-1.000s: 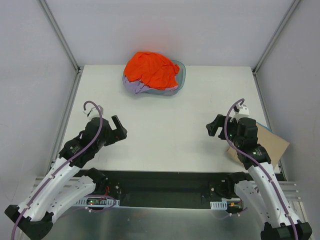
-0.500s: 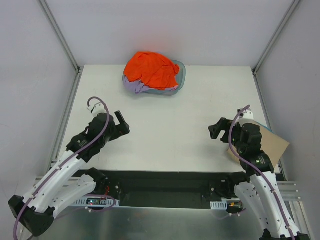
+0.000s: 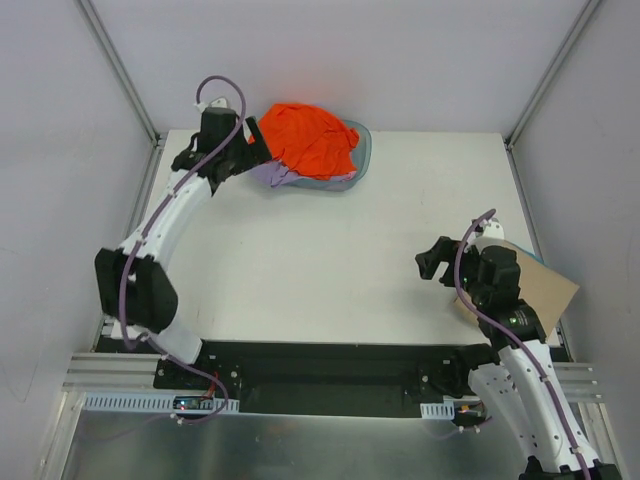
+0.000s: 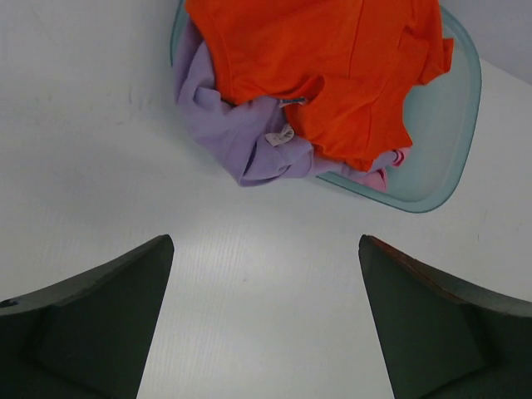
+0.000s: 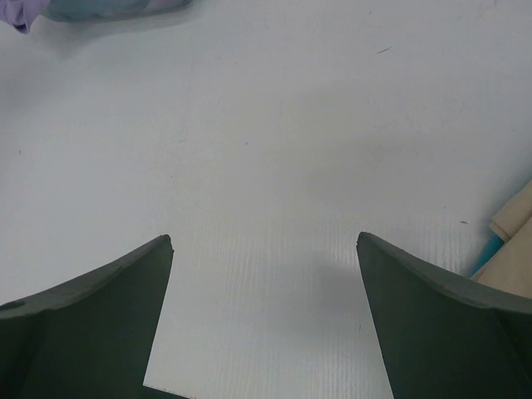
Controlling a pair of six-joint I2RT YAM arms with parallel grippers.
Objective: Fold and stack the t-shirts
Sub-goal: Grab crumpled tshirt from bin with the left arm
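Observation:
A crumpled orange-red t-shirt (image 3: pixel 308 135) lies on top of a lavender-purple t-shirt (image 3: pixel 268 172) in a teal tub (image 3: pixel 364 152) at the back of the table. In the left wrist view the orange-red shirt (image 4: pixel 332 58) covers the purple one (image 4: pixel 229 125), and a bit of pink shirt (image 4: pixel 386 165) shows under them. My left gripper (image 3: pixel 252 140) is open and empty, just left of the pile, above it. Its jaws stand wide apart over bare table in the left wrist view (image 4: pixel 264 249). My right gripper (image 3: pixel 432 262) is open and empty at the right, far from the tub.
A folded tan t-shirt (image 3: pixel 545 288) lies at the table's right edge beside my right arm; its corner shows in the right wrist view (image 5: pixel 515 218). Metal frame posts stand at the back corners. The white table (image 3: pixel 340 260) has grey walls on three sides.
My left arm has swung from the near left of the table up to the back, beside the shirt pile. The right arm has barely moved.

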